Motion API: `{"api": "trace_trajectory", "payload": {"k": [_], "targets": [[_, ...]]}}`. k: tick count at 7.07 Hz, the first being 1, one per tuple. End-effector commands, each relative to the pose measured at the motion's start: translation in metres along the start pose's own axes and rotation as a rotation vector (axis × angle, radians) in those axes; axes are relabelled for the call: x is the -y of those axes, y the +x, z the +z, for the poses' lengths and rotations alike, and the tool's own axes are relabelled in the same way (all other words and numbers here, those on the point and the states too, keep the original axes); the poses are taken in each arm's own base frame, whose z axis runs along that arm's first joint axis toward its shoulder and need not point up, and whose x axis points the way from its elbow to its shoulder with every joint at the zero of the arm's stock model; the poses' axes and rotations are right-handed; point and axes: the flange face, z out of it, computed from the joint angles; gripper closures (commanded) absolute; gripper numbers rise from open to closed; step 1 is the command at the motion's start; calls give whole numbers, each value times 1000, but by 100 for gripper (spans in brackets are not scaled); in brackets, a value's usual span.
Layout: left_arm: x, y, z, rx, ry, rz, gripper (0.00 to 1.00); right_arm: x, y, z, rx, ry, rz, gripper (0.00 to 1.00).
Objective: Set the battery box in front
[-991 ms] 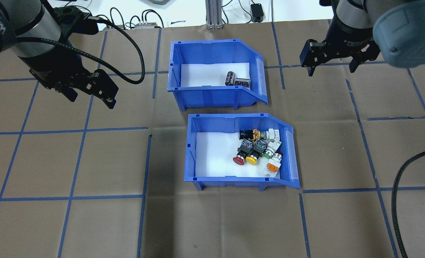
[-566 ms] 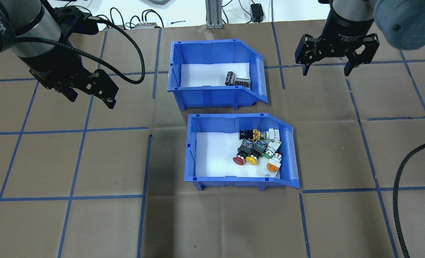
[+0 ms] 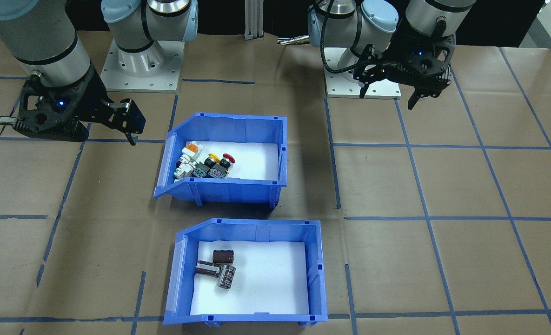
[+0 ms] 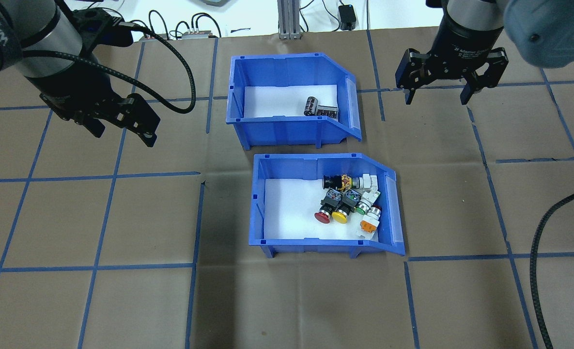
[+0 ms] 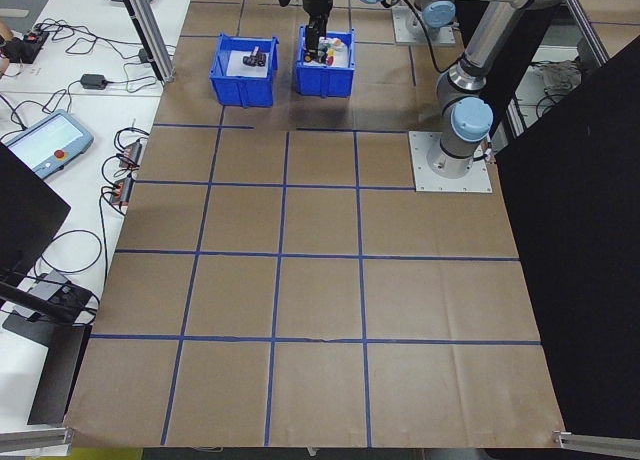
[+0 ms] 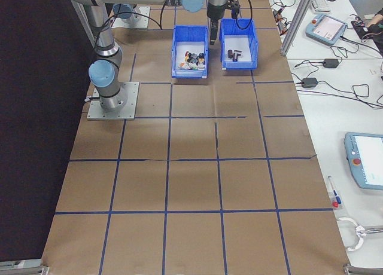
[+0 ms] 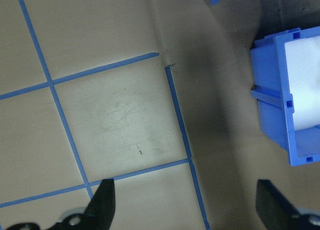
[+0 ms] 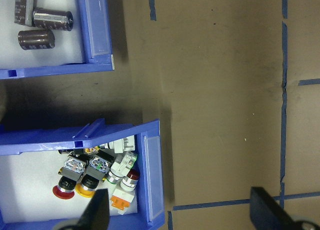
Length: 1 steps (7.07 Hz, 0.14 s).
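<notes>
The battery box (image 4: 287, 132), a blue bin with a white foam floor and three dark cylinders (image 4: 316, 106), stands at the far middle of the table. In the front-facing view the battery box (image 3: 319, 272) is the nearer bin. My right gripper (image 4: 435, 99) hangs open and empty to the right of its sloped side, apart from it. The right wrist view shows the cylinders (image 8: 36, 39) at upper left. My left gripper (image 4: 122, 134) is open and empty above the table, well left of both bins.
A second blue bin (image 4: 311, 246) holding colourful push-button switches (image 4: 347, 201) sits just in front of the battery box on the robot's side. A black cable (image 4: 538, 252) loops at the right. Cables and an aluminium post (image 4: 289, 19) line the far edge.
My right gripper has swung a little left toward the battery box and turned so that its fingers sit level. The left arm and both bins have not moved.
</notes>
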Motion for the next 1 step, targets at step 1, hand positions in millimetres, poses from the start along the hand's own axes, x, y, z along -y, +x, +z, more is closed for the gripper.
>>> {"api": "trace_trajectory", "payload": {"k": [1], "targets": [[0, 0, 0, 0, 0, 0, 0, 0, 0, 0, 0, 1, -3, 0]]}}
